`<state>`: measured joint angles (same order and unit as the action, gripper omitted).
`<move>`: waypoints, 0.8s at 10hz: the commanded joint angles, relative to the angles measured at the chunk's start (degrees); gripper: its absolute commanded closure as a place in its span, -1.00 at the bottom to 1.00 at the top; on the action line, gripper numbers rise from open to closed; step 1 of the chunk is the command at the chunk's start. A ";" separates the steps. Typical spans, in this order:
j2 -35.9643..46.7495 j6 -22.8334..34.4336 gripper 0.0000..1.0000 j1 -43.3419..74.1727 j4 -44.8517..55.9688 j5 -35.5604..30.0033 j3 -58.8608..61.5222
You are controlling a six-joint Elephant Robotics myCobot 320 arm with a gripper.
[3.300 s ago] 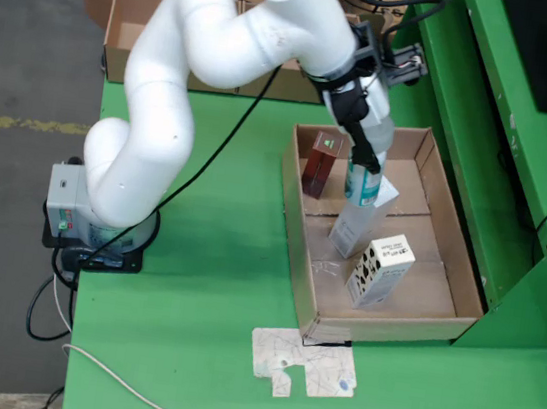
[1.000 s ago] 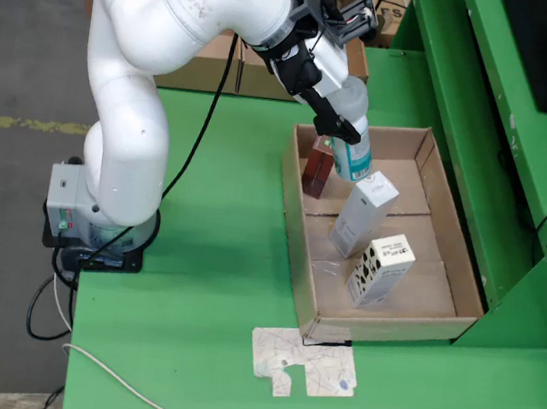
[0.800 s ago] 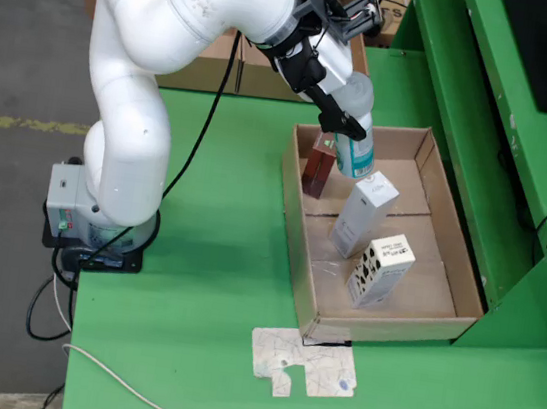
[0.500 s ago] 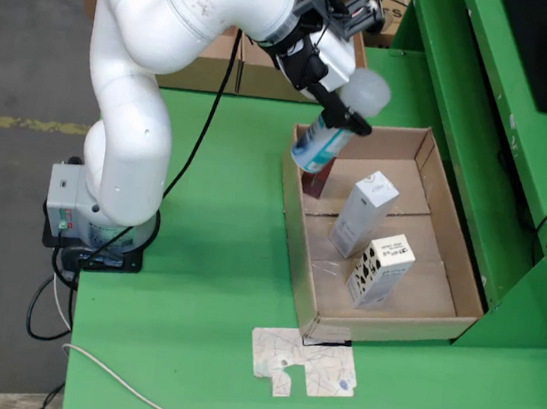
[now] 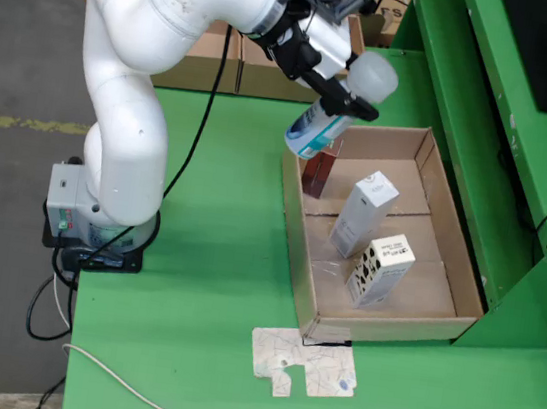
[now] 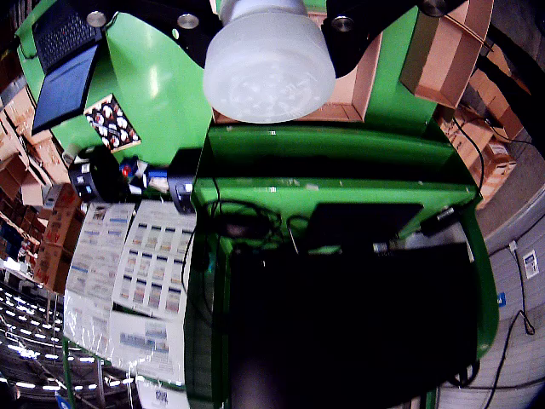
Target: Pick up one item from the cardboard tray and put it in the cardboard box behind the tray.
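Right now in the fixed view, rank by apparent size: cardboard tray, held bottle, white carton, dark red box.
1. cardboard tray
2. bottle in the gripper, raised nearer the camera, so unsure against the carton
3. white carton
4. dark red box, partly hidden

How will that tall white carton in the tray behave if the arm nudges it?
The tall white carton probably tips easily: it is narrow and already leans. It looks like stiff card, so likely light. If it falls, it could knock the spotted carton beside it.
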<state>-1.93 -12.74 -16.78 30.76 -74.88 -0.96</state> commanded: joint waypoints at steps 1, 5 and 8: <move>2.67 0.75 1.00 -0.83 -2.04 -0.16 0.96; 3.36 1.17 1.00 0.74 -0.83 -2.73 0.96; 3.68 -4.25 1.00 -7.48 3.82 1.75 0.96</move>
<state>0.43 -14.15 -18.10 32.60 -75.49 -0.87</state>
